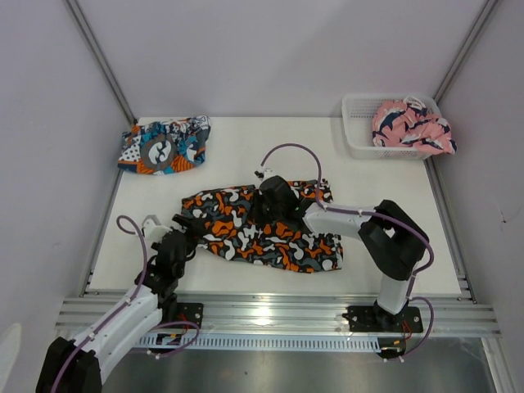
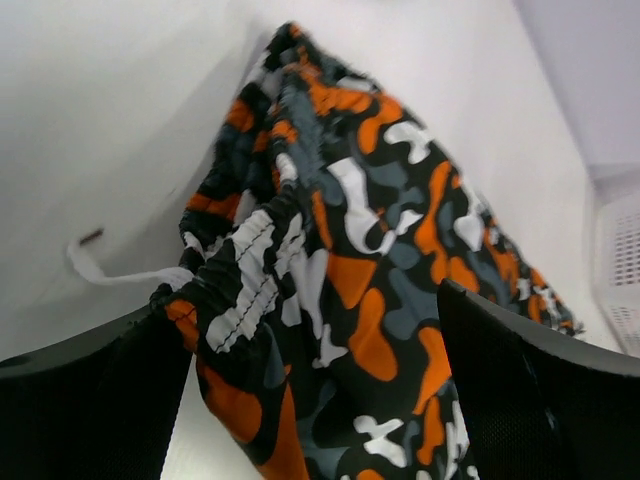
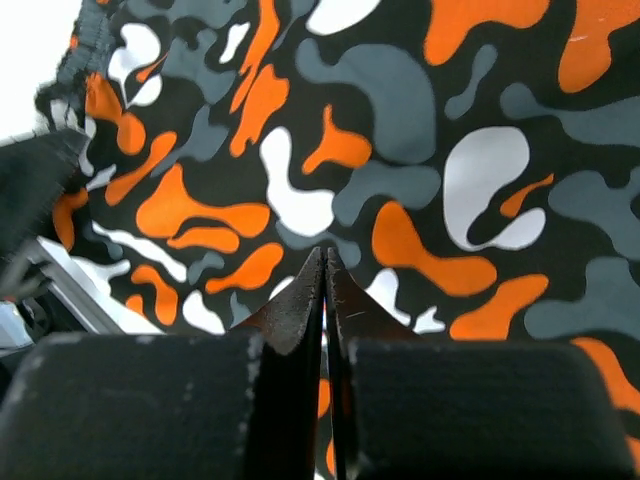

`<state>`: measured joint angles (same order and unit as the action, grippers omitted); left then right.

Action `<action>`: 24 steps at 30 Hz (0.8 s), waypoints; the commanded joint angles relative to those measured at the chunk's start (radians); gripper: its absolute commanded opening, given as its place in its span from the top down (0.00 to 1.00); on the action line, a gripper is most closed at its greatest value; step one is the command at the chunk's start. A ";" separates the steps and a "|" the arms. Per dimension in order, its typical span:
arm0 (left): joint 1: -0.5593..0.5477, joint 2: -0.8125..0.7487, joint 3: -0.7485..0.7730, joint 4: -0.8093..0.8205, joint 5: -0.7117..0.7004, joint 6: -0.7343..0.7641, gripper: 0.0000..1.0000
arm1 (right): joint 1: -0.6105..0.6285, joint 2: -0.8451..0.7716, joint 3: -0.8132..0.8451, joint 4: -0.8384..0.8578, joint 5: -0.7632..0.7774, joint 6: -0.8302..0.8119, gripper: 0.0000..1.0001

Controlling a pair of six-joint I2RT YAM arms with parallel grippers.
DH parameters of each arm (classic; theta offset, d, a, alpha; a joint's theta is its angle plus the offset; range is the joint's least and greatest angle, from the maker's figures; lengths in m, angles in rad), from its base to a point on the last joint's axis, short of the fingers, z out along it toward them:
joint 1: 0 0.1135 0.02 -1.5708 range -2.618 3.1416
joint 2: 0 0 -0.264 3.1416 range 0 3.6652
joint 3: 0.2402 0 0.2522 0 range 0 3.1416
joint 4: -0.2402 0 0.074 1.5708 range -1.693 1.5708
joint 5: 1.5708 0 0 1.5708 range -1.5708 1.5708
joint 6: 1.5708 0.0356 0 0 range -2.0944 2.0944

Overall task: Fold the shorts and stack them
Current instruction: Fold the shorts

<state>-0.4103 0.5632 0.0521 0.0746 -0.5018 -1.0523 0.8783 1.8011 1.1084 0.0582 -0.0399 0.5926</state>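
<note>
The orange, black, white and grey blotched shorts [image 1: 262,231] lie spread across the middle of the table. My left gripper [image 1: 175,243] is at their left end and stands wide open. In the left wrist view its fingers [image 2: 90,400] flank the bunched waistband of the shorts [image 2: 330,260] without clamping it. My right gripper [image 1: 275,205] hovers over the middle of the same shorts [image 3: 400,150]. Its fingertips [image 3: 325,272] are shut together, with no fold of cloth showing between them. The teal, orange and white shorts [image 1: 164,146] lie crumpled at the back left.
A white mesh basket [image 1: 357,124] stands at the back right, holding pink patterned fabric [image 1: 411,128]. A white drawstring [image 2: 110,272] trails from the waistband onto the table. Walls close in the table's left, back and right sides.
</note>
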 commanded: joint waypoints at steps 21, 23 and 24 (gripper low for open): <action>0.177 0.300 0.057 0.163 0.313 0.140 0.01 | -0.180 0.241 0.021 0.009 -0.250 0.079 1.00; 0.186 0.378 0.064 0.218 0.341 0.129 0.01 | -0.180 0.227 0.024 0.000 -0.252 0.075 1.00; 0.197 0.400 0.074 0.231 0.348 0.126 0.01 | -0.180 0.222 0.024 -0.009 -0.249 0.069 1.00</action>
<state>-0.2379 0.8921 0.1040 0.2581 -0.2592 -0.9585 0.7025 2.0026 1.1263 0.1261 -0.2993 0.6884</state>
